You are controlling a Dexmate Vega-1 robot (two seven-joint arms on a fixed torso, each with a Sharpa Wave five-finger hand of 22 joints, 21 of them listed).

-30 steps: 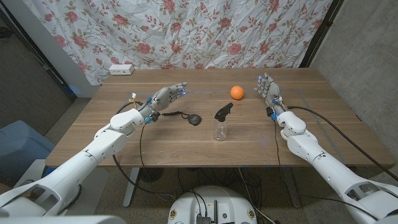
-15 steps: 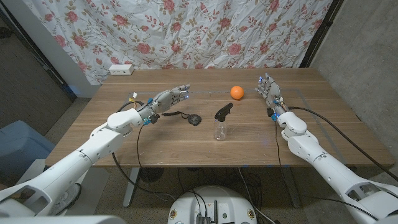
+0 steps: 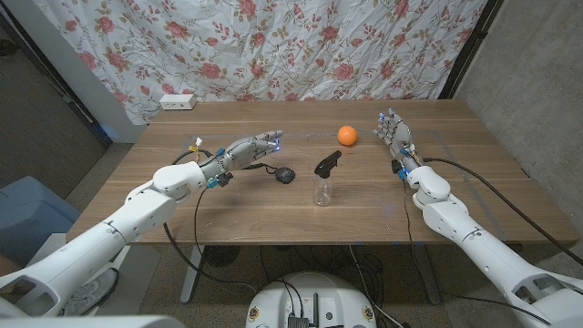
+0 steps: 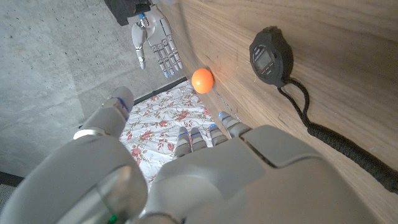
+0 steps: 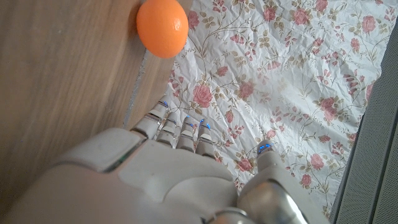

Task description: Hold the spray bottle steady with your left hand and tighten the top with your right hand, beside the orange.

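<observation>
Spray bottle [image 3: 322, 180] stands upright near table [image 3: 228, 210] centre, clear body, black trigger top; whether the top is seated tight is too small to tell. Orange [image 3: 347, 135] sits at the bottle's 1 o'clock, well apart from it. In the left wrist view the orange [image 4: 202, 80] shows beyond the fingertips; in the right wrist view it [image 5: 162, 27] lies on the wood ahead of that hand, partly cut by the frame edge.

Left hand [image 3: 250, 147] hangs over the table at the bottle's 10 o'clock, fingers stretched out and apart, gripping nothing, not touching the bottle. Its palm side is hidden from the head camera. In its wrist view the palm side of the hand [image 4: 249, 168] blocks most of the fingers.

Right hand [image 3: 392, 128] is raised at the orange's 3 o'clock, near it, fingers spread and pointing up, empty. From the right wrist view the palm side of the hand [image 5: 155, 174] and blue-lit fingertips are seen.

Black stopwatch [image 3: 286, 174] with cord lies on the table between left hand and bottle; display unreadable in the left wrist view [image 4: 269, 55]. White power strip [image 3: 178, 101] at the far left edge, before the floral curtain [image 3: 273, 46].
</observation>
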